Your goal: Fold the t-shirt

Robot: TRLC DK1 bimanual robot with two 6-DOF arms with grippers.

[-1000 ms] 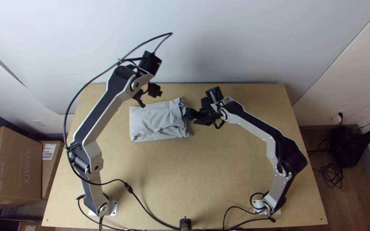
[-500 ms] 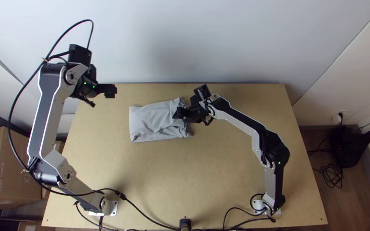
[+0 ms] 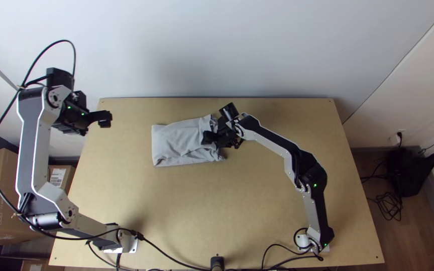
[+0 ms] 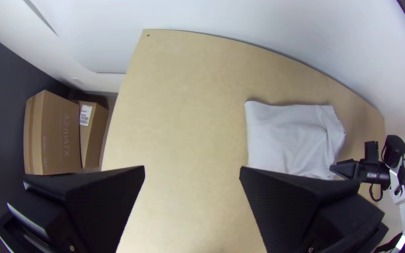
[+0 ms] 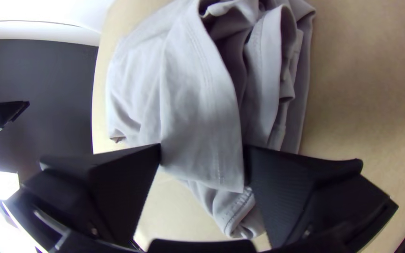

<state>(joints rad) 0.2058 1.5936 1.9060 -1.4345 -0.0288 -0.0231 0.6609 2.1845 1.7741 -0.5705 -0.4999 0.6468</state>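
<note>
The grey t-shirt (image 3: 179,143) lies folded into a compact rectangle near the table's back, its right end layered and wrinkled. My left gripper (image 3: 107,119) is over the table's back left corner, away from the cloth; in the left wrist view the left gripper (image 4: 192,171) is open and the t-shirt (image 4: 289,136) lies off beyond one finger. My right gripper (image 3: 207,138) is at the shirt's right end. In the right wrist view the right gripper (image 5: 203,147) stands open, with a loose flap of the t-shirt (image 5: 202,112) showing between its fingers.
The wooden table (image 3: 202,200) is bare in front of the shirt. A pale wall (image 3: 217,50) rises behind its back edge. Cardboard boxes (image 3: 8,200) stand beyond the left edge. Black cables (image 3: 164,252) run along the near edge.
My left arm has swung away from the shirt to the left. The right gripper has shifted left, over the shirt's right end. The shirt's outline looks the same.
</note>
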